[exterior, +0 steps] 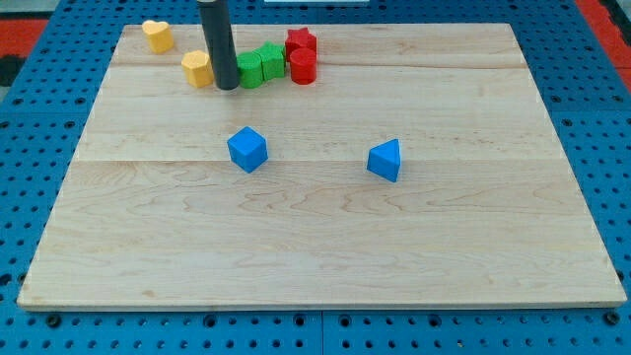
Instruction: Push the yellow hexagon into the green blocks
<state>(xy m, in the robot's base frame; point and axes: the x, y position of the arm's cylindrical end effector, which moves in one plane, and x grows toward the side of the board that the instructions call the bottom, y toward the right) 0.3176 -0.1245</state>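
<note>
The yellow hexagon (197,69) sits near the view's top left on the wooden board (325,247). Two green blocks (260,65) stand close together just right of it, with a small gap between. My tip (228,87) is down on the board in that gap, touching or nearly touching the hexagon's right side and the left green block. The dark rod hides part of the left green block.
Two red blocks (302,55) touch the green blocks' right side. A yellow heart-shaped block (157,35) lies at the top left corner. A blue cube (247,149) and a blue triangular block (385,160) lie mid-board.
</note>
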